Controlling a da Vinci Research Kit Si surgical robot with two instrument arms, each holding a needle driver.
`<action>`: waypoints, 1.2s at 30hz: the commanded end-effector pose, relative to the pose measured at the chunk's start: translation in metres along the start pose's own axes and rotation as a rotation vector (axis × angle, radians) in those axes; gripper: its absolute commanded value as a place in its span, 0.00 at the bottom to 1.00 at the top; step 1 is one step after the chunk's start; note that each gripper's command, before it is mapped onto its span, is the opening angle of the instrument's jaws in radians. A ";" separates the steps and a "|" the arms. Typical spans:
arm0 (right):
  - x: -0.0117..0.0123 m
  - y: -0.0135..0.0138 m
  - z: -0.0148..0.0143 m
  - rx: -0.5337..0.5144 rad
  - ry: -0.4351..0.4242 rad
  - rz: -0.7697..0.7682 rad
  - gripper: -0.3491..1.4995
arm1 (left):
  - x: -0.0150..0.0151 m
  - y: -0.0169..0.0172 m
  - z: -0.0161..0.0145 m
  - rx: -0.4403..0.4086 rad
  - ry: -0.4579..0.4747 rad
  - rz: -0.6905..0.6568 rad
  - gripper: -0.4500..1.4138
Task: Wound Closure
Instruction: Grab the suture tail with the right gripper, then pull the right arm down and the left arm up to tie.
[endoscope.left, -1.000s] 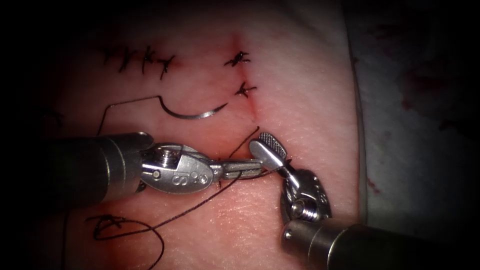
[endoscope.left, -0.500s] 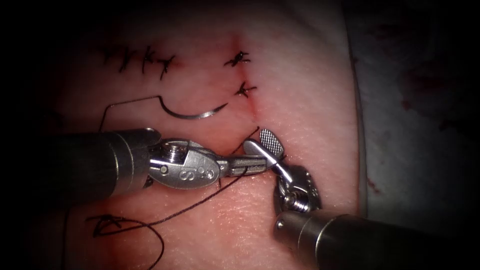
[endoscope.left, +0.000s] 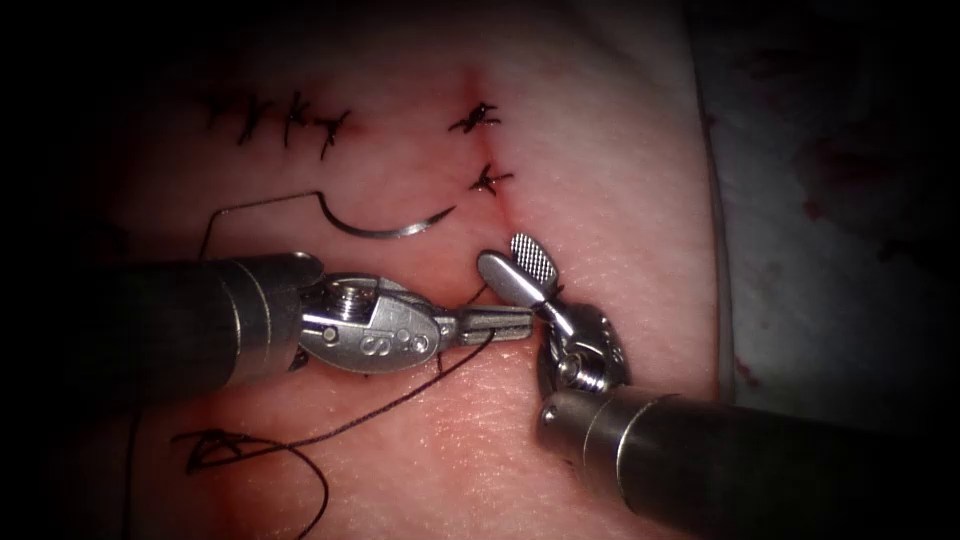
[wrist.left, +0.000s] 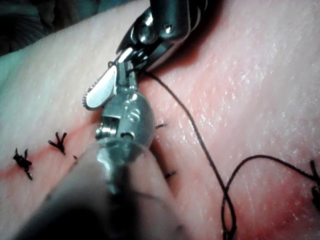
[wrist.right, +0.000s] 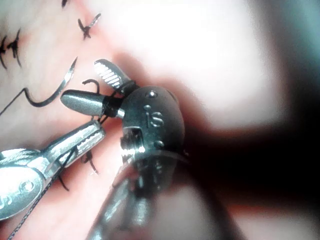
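The curved needle (endoscope.left: 385, 226) lies free on the tissue (endoscope.left: 600, 200), left of the cut (endoscope.left: 503, 215), held by neither tool; it also shows at needle (wrist.right: 54, 92). My left tool (endoscope.left: 505, 324) reaches in from the left and is shut on the dark thread (endoscope.left: 400, 395), which trails to a loop at lower left. My right tool (endoscope.left: 514, 262) rises from the lower right, its jaws open just above the left tool's tip and holding nothing. A short thread end curls at their base (wrist.right: 107, 102). The left tool (wrist.left: 127, 75) grips thread (wrist.left: 200, 145) beside the right tool's serrated jaw.
Two knotted stitches (endoscope.left: 482, 150) close the cut above the tools. A row of several older stitches (endoscope.left: 280, 120) sits at upper left. A white cloth (endoscope.left: 830, 200) with red spots borders the tissue on the right.
The right tool has moved up and left over the cut, jaws still open, its shaft coming further in. The left tool shifted slightly right, keeping the thread. The needle has not moved.
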 end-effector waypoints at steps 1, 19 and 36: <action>-0.0011 -0.0003 0.0004 -0.007 -0.045 -0.018 0.00 | -0.0003 -0.0001 0.0006 0.001 0.002 0.003 0.00; -0.0030 -0.0030 -0.0041 0.051 -0.053 -0.194 0.00 | -0.0029 -0.0069 -0.0060 0.036 -0.030 -0.077 0.00; -0.0055 -0.0043 -0.0077 0.103 -0.062 -0.259 0.00 | -0.0111 -0.0138 -0.0026 0.084 -0.099 -0.101 0.00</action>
